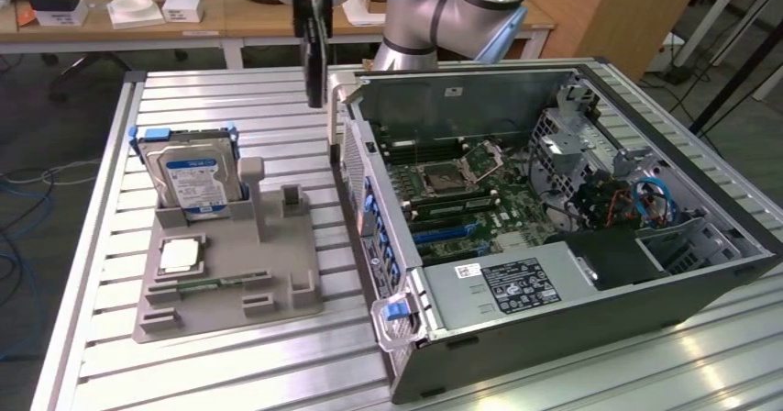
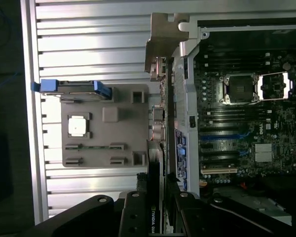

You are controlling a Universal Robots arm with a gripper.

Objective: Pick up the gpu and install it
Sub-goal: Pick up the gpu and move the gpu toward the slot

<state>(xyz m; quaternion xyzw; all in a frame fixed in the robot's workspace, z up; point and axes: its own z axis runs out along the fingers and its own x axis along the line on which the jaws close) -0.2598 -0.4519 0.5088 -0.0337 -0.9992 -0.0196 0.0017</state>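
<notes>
Grip first: the gpu (image 2: pixel 156 163) sits clamped between the two dark fingers (image 2: pixel 133 212) of the gripper (image 2: pixel 159 200), which is closed narrowly on the thin card. The wrist view shows the card edge-on, its silver end bracket (image 2: pixel 165 47) at the end away from the fingers. In the exterior view the gpu (image 1: pixel 315 58) hangs upright in the air at about eleven o'clock in the picture, just off the back corner of the computer case (image 1: pixel 722 246) and not seated in any slot.

The case lies open on its side, taking up the exterior view's right (roughly from one to five o'clock). Inside it are the motherboard (image 1: pixel 478 200) with its bare CPU socket (image 1: pixel 441 180), blue cables (image 1: pixel 655 200) at three o'clock of the board, and the grey power supply (image 1: pixel 508 287) at six o'clock of it.

At nine o'clock from the case, apart from it, a grey holder tray (image 1: pixel 220 315) rests on the slatted metal table (image 1: pixel 183 374). The hard drive (image 1: pixel 190 177) with a blue label stands upright at the tray's twelve o'clock end, a processor chip (image 1: pixel 181 255) lies below it, and a narrow memory stick (image 1: pixel 208 284) lies towards six o'clock. The robot arm (image 1: pixel 453 16) rises behind the case at twelve o'clock.
</notes>
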